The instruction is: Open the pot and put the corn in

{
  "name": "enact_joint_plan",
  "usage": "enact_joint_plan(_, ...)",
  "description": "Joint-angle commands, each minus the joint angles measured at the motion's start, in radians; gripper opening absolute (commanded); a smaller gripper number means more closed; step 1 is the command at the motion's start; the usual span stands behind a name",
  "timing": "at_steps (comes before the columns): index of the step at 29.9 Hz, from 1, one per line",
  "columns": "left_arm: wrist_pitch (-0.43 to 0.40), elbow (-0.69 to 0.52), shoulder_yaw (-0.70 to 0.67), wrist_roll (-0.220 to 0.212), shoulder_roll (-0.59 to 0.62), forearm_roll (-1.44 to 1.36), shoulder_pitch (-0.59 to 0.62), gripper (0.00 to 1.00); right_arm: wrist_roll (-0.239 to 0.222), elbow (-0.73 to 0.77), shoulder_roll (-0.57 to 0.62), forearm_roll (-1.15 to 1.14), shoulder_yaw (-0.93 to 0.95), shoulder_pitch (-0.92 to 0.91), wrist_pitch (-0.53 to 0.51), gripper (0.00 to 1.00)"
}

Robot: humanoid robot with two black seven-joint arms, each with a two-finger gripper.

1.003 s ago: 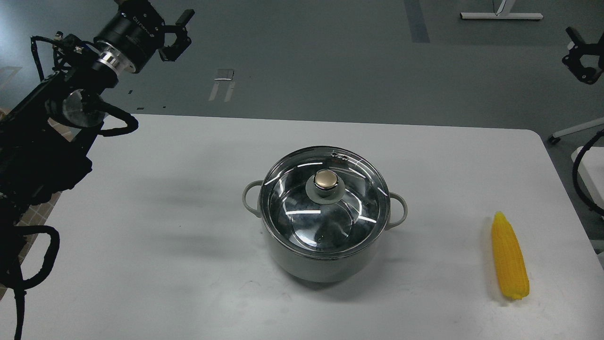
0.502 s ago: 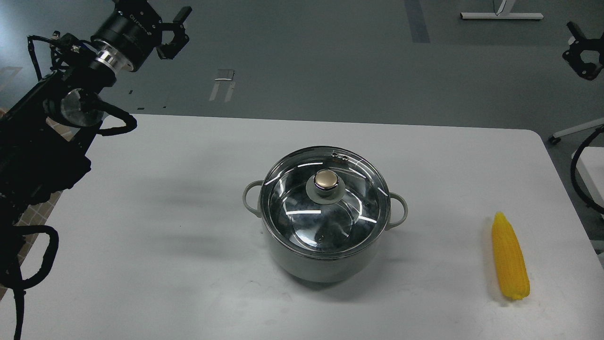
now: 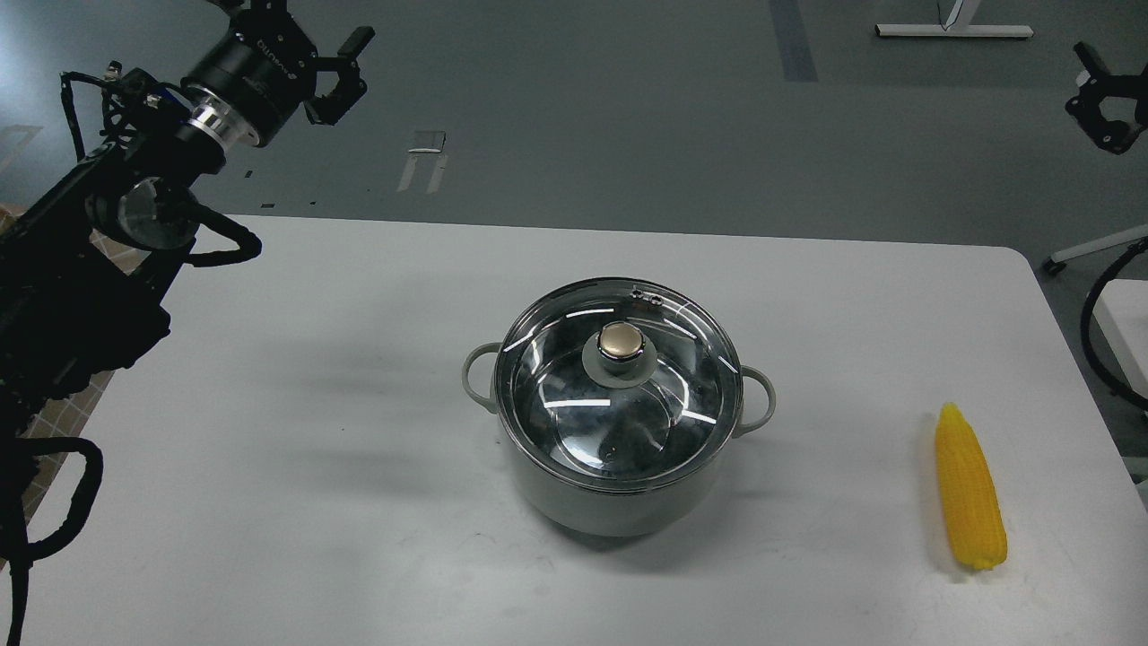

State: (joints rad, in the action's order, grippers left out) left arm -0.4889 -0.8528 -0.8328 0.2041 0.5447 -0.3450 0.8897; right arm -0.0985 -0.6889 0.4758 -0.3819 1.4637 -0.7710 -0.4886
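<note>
The pale grey-green pot stands at the middle of the white table. The clear glass lid with its gold knob sits shut on it. Both loop handles show at its sides. The yellow corn lies flat near the table's right front edge, pointed end away from me. My left gripper is high at the top left, beyond the table's far edge, open and empty. My right gripper is at the far right edge, off the table, open and empty. Both are far from the pot and the corn.
My left arm hangs over the table's left edge. A black cable and a white object sit off the table's right side. The grey floor lies beyond the far edge.
My left gripper has wavered slightly near the top left, ending a little right of half a second ago. My right gripper has risen slightly. Pot, lid and corn have not moved.
</note>
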Motion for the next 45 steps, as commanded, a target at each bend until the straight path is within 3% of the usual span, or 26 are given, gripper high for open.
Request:
enact_joint_plan(1,0.004,-0.210,0.000,0.001,0.084,-0.210,-0.034,0.85,0.000,-0.001,0.007,0.000,0.015,0.010,0.000,1.00)
enact_joint_plan(2,0.004,-0.210,0.000,0.001,0.084,-0.210,-0.034,0.85,0.000,-0.001,0.007,0.000,0.015,0.010,0.000,1.00)
enact_joint_plan(7,0.065,-0.530,0.000,0.001,0.136,-0.660,-0.040,0.83,0.000,-0.003,0.010,0.000,0.032,0.012,0.000,1.00)
enact_joint_plan(13,0.098,-0.670,0.027,0.008,0.067,-1.119,-0.054,0.78,0.000,-0.023,0.009,0.000,0.032,0.012,0.000,1.00)
enact_joint_plan(17,0.125,-0.759,0.089,0.072,0.028,-1.380,-0.089,0.78,0.000,-0.027,0.010,0.000,0.032,0.013,0.000,1.00)
enact_joint_plan(19,0.171,-0.793,0.144,0.078,0.026,-1.488,-0.109,0.78,0.000,-0.027,0.014,0.000,0.038,0.013,0.000,1.00)
enact_joint_plan(24,0.340,-0.793,0.331,0.107,0.029,-1.686,-0.120,0.78,0.000,-0.024,0.029,0.000,0.072,0.013,0.000,1.00)
enact_joint_plan(26,0.368,-0.784,0.371,0.106,0.026,-1.742,-0.121,0.78,0.000,-0.024,0.029,0.000,0.073,0.013,0.000,1.00)
enact_joint_plan(45,0.455,-0.595,0.377,0.107,-0.031,-1.816,-0.215,0.75,0.000,-0.032,0.017,0.000,0.073,0.013,0.000,1.00)
